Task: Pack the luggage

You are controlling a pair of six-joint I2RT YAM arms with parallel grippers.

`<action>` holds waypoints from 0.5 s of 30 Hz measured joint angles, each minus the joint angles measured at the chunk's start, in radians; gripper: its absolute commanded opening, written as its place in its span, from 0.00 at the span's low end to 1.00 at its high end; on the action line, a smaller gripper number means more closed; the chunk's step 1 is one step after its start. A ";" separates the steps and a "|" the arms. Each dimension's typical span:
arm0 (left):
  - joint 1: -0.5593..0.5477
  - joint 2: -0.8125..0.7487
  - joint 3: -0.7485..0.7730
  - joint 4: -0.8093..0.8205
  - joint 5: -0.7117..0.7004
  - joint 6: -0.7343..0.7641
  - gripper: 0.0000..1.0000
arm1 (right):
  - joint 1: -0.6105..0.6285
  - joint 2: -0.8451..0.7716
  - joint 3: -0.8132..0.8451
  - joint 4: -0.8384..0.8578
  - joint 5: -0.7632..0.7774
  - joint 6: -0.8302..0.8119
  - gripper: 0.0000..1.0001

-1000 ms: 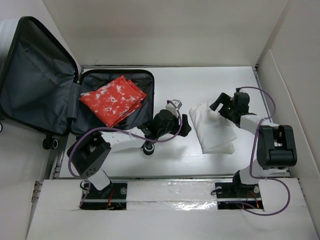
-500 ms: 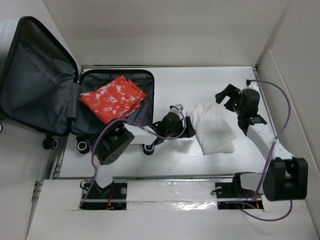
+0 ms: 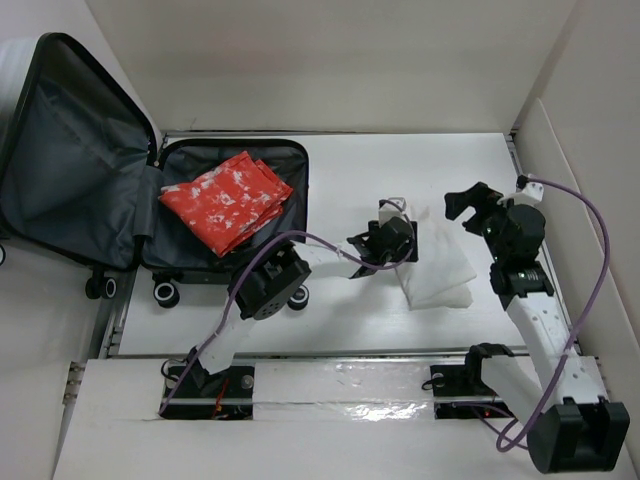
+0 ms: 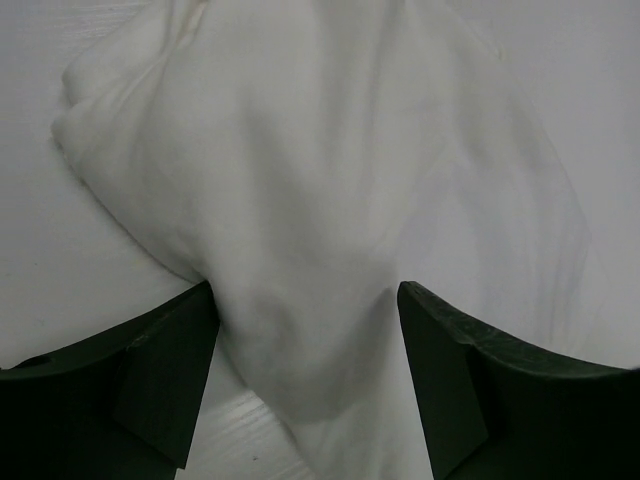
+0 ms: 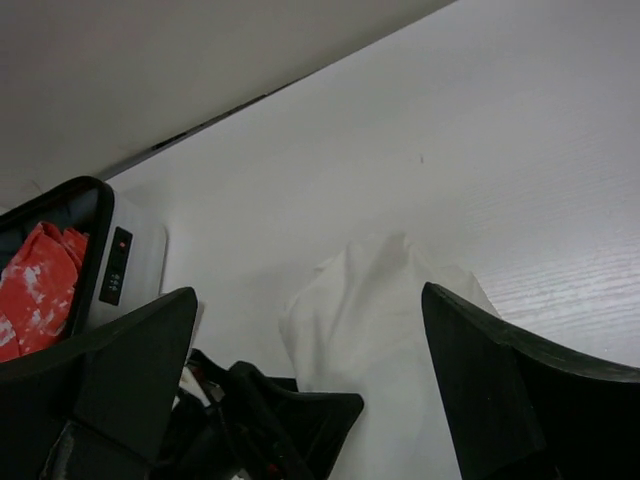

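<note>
The luggage (image 3: pixel 70 150) sits at the far left of the worktop (image 3: pixel 400 160), opened out. Its lid stands tilted up against the left wall and its base lies flat, with dark grey lining showing in both halves. Black wheels (image 3: pixel 165 293) show along the near edge of the base. A folded red cloth with white blotches (image 3: pixel 225 197) lies inside the base half.

From the right wrist view, a corner of the case (image 5: pixel 130 250) shows a pale shell. It has a small dark lock panel (image 5: pixel 117 265) with a red dot, and the marks on it are too small to read. No other writing is legible in any view.

A crumpled white cloth (image 3: pixel 435 265) lies on the worktop right of centre, well apart from the luggage.

The left gripper (image 3: pixel 400 243) is stretched out to the cloth's left edge. The left wrist view has the jaws spread, one finger on either side of a raised fold of white cloth (image 4: pixel 330 180). The fold sits between them and is not pinched.

The right gripper (image 3: pixel 468 200) hangs just beyond the cloth's far right corner with its jaws fully released and nothing between them. Its wrist view looks past the fingers over the white cloth (image 5: pixel 370 310) towards the case, with part of the left arm at the bottom. A purple cable (image 3: pixel 590 230) loops off the right arm.
</note>
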 measured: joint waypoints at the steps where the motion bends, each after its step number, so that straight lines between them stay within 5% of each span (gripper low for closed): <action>1: -0.005 0.013 0.025 -0.017 -0.013 0.003 0.61 | 0.000 -0.024 -0.002 0.000 -0.004 -0.003 1.00; 3: -0.010 0.037 0.059 -0.035 -0.034 0.010 0.25 | 0.000 -0.063 -0.004 -0.004 -0.014 -0.011 1.00; 6: -0.014 0.059 0.084 -0.051 -0.049 0.021 0.00 | 0.000 -0.100 -0.005 -0.009 -0.027 -0.019 1.00; 15: 0.016 0.047 0.178 -0.185 -0.065 0.164 0.00 | 0.000 -0.138 -0.084 0.010 -0.116 -0.022 0.99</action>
